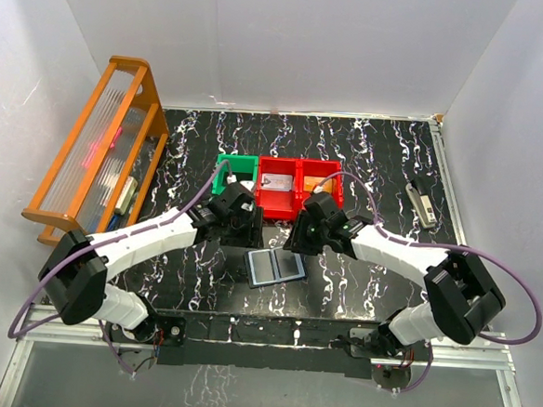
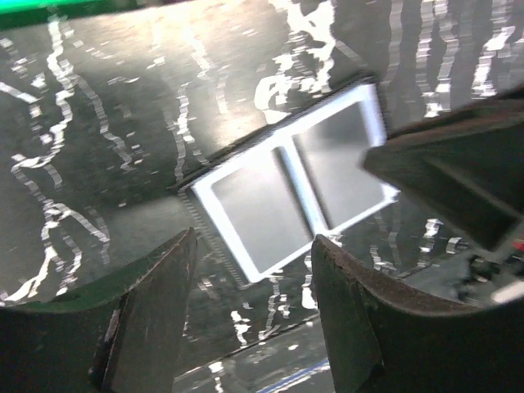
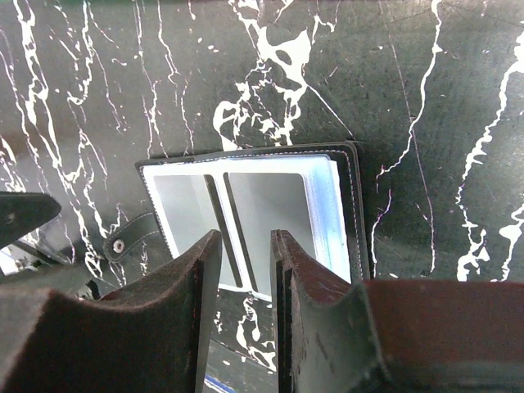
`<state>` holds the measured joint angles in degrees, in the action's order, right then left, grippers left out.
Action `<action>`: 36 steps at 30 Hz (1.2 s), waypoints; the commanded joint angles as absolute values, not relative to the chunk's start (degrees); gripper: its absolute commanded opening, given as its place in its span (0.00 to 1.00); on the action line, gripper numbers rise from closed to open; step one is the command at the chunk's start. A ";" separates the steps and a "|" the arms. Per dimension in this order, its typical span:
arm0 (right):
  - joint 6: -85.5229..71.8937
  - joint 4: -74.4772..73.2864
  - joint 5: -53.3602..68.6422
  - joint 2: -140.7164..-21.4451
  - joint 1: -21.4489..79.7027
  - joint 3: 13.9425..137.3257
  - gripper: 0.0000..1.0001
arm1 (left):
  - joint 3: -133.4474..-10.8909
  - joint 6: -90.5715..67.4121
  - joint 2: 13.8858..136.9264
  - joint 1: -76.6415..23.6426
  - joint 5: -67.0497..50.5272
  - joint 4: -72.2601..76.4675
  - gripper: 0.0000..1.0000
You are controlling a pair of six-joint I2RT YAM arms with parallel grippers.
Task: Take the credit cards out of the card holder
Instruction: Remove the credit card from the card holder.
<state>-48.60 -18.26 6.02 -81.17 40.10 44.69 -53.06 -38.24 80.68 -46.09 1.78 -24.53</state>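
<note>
Card holder (image 1: 276,268) open, black marbled table (image 1: 369,145), white walls (image 1: 311,39)

card holder (image 1: 276,267): open flat, two light panels up
left gripper (image 1: 249,232): just behind holder's left corner
right gripper (image 1: 301,238): just behind its right corner
green bin (image 1: 237,158), red bins (image 1: 276,208): further behind holder

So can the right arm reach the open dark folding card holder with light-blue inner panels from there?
Probably yes. The right gripper hovers directly over the card holder, jaws slightly apart and empty, and nothing lies between the two.
</note>
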 commanded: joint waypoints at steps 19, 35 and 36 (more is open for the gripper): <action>-46.03 -18.94 6.27 -83.36 39.64 43.18 0.28 | -46.78 -50.00 89.56 -46.13 -18.15 -0.82 0.49; -45.85 -19.20 7.28 -82.52 39.55 42.58 0.28 | -45.99 -49.34 93.15 -46.16 -16.35 -1.85 0.36; -46.02 -18.98 7.75 -82.75 39.51 42.25 0.28 | -45.97 -49.32 93.25 -46.20 -16.35 -1.77 0.36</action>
